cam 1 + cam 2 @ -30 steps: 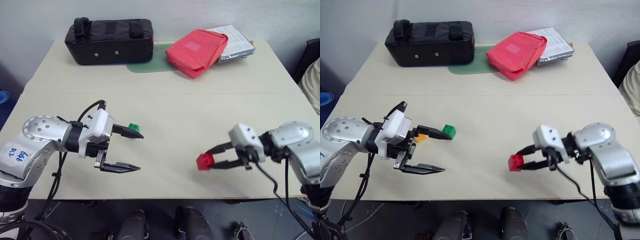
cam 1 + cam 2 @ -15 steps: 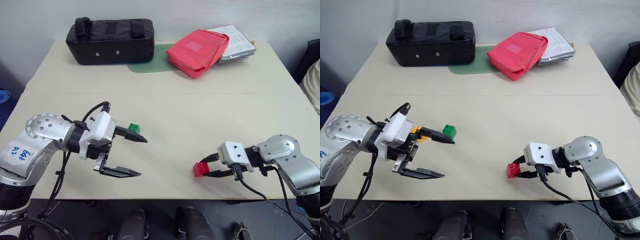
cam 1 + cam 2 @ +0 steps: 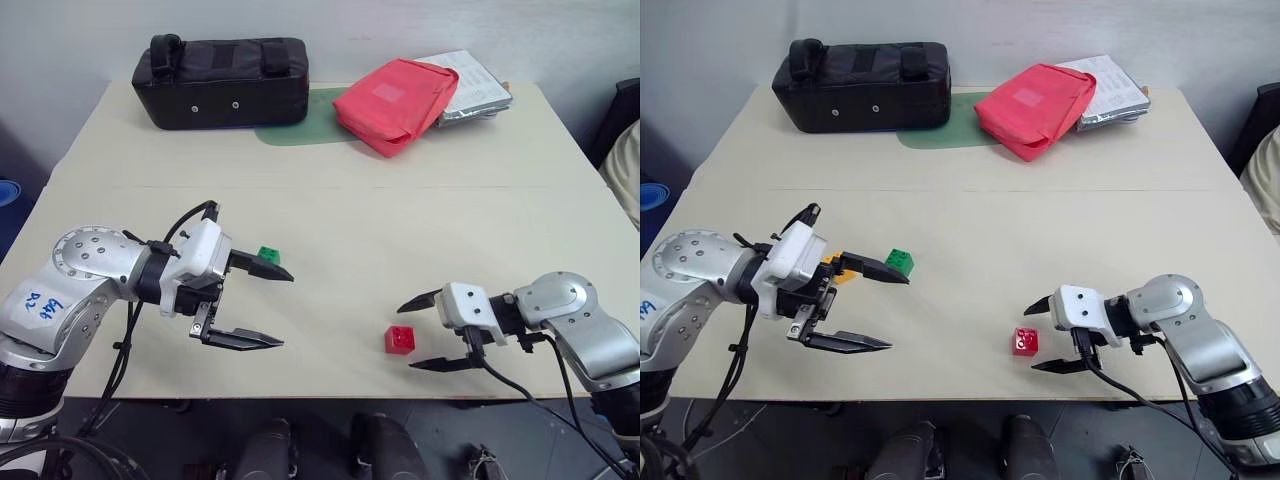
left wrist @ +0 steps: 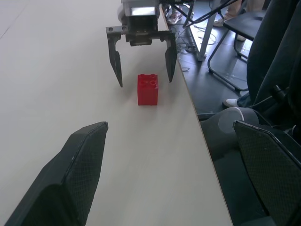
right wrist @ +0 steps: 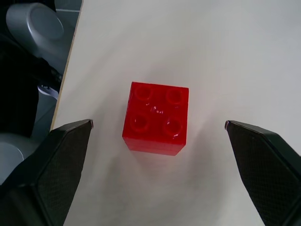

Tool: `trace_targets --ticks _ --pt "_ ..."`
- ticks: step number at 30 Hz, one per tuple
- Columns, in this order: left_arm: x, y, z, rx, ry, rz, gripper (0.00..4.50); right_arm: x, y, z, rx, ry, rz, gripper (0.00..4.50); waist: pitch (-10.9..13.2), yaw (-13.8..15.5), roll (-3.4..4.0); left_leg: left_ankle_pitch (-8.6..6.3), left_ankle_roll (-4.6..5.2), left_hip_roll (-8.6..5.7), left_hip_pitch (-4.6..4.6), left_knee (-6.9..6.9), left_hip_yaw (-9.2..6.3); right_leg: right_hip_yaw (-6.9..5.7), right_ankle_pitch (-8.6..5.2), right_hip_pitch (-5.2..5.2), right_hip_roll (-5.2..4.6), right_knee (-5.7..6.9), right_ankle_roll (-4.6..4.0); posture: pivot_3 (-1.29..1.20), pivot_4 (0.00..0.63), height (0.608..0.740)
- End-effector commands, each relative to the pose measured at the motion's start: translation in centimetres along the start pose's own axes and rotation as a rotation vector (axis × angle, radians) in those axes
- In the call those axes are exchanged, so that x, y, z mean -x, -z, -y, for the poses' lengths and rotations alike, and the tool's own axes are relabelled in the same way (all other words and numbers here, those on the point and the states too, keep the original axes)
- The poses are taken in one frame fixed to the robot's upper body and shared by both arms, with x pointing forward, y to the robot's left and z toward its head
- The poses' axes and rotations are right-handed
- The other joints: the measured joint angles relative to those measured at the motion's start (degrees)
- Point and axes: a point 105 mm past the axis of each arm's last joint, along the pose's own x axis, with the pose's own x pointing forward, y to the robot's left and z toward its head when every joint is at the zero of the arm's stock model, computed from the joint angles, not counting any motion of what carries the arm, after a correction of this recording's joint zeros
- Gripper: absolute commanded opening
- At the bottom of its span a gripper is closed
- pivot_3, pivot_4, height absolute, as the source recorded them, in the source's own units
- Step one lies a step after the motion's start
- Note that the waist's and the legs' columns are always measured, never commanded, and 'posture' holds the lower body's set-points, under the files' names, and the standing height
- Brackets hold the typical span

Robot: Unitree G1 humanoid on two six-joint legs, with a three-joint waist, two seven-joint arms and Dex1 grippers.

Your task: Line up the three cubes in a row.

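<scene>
I work in what looks like an office or lab room: a plain pale table (image 3: 330,200) against a bare white wall (image 3: 330,25), loose cables (image 4: 214,9) and chair legs (image 4: 225,80) on a grey floor, and a red pouch (image 3: 220,80) beside a papers stack (image 3: 475,88).

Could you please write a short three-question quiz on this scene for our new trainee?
1. True or false: the right gripper grips the red cube.
2. Which cube lies nearest the left gripper's upper finger: A green, B red?
3. The red pouch lies beside a black ____.

Key: 1 false, its fingers stand open, the cube rests on the table. 2 A, the green cube. 3 bag.
</scene>
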Motion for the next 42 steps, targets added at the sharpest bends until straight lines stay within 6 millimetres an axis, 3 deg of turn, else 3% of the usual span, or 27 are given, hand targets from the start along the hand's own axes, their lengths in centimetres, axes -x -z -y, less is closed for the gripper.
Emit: trace_targets --ticks 1,6,11,13,16,20,27,37,42 --pt "2.2 0.7 -0.2 0.029 -0.145 -0.017 4.5 2.8 -2.2 1.1 0.012 0.056 0.055 4.47 0.0 -0.26 0.0 0.0 0.01 0.01 0.0 0.0 0.0 0.0 0.0 0.0 -0.01 0.0 0.0 0.0 0.15 0.74" --pt "6.7 4.3 1.3 0.175 -0.416 -0.085 4.5 5.3 -4.4 1.8 -0.017 0.08 0.124 4.47 0.01 -0.33 -0.02 -0.12 -0.03 0.18 0.05 -0.02 -0.01 -0.09 -0.07 0.01 -0.01 -0.03 -0.12 0.0 0.15 0.74" --pt "13.2 8.8 3.6 0.327 -0.827 -0.136 4.5 6.4 -6.4 3.3 -0.013 0.126 0.192 4.47 0.0 -0.3 -0.01 -0.31 0.0 0.22 0.07 0.03 -0.01 -0.08 -0.09 0.01 -0.07 -0.08 -0.16 0.0 0.15 0.74" --pt "13.9 9.3 4.2 0.351 -0.872 -0.13 4.5 6.4 -6.5 3.5 -0.018 0.128 0.199 4.47 0.0 0.06 -0.03 -0.37 -0.02 0.24 0.06 0.04 -0.02 -0.11 -0.1 0.0 -0.08 -0.1 -0.18 0.0 0.15 0.74" --pt "13.2 9.1 4.7 0.351 -0.839 -0.138 4.5 6.2 -6.6 3.6 -0.011 0.117 0.195 4.47 -0.02 0.71 -0.06 -0.59 -0.05 0.22 0.04 0.09 -0.03 -0.11 -0.1 -0.01 -0.17 -0.12 -0.2 0.0 0.15 0.74" --pt "11.0 7.6 3.6 0.277 -0.71 -0.137 4.5 5.8 -6.9 3.6 -0.001 0.11 0.199 4.47 -0.02 0.8 -0.05 -0.66 -0.09 0.16 0.02 0.08 -0.03 -0.1 -0.09 -0.02 -0.27 -0.15 -0.21 0.0 0.15 0.74" --pt "7.9 5.4 -2.1 0.044 -0.39 -0.205 4.5 5.6 -7.8 3.1 0.014 0.118 0.211 4.47 -0.04 0.95 0.04 -0.55 -0.03 0.14 0.02 0.07 -0.02 -0.17 -0.08 -0.05 -0.24 -0.08 -0.24 0.0 0.15 0.74" --pt "3.7 4.8 -9.5 -0.141 -0.077 -0.303 4.5 5.3 -8.4 0.9 -0.003 0.175 0.226 4.47 -0.01 1.02 -0.03 -0.46 0.2 0.16 -0.14 0.18 0.6 -0.39 0.0 -0.26 0.23 0.17 -0.09 0.0 0.15 0.74" --pt "2.0 5.2 -11.3 -0.169 0.017 -0.338 4.5 5.2 -8.6 -0.3 -0.026 0.223 0.231 4.47 0.0 1.21 -0.16 -0.38 0.5 0.02 -0.16 0.24 0.8 -0.16 0.16 -0.31 0.21 0.16 0.2 0.0 0.15 0.74"
